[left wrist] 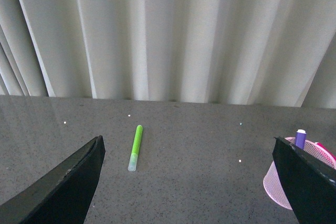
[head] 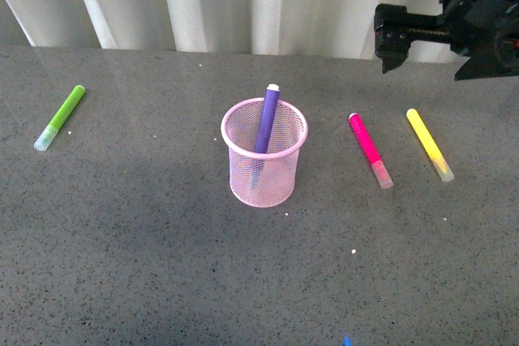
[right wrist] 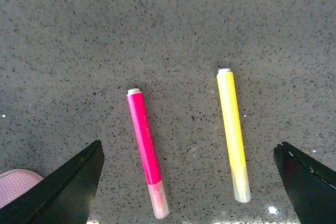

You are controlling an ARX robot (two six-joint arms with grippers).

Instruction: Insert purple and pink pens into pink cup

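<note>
On the grey speckled tabletop (head: 146, 265), in front of a pale pleated curtain (head: 219, 2), the following is noted.

Right gripper (right wrist: 188, 153): raised over the right side of the table, above the pink and yellow pens. Jaws spread wide, nothing between them.

Left gripper (left wrist: 187, 145): outside the front view. Its own camera shows the jaws spread wide and empty, looking along the table toward the curtain.

Pink cup (head: 280, 176): upright near the table's centre, well apart from both grippers.

Purple pen (head: 267, 119): standing inside the cup, leaning against the far rim, upper end above the rim.

Pink pen (head: 369, 147): lying flat on the table to the right of the cup, outside it, clear cap toward the robot.

Yellow pen (head: 428, 143): lying flat just right of the pink pen, roughly parallel to it, not touching.

Green pen (head: 61, 117): lying flat at the far left, well apart from the cup.
</note>
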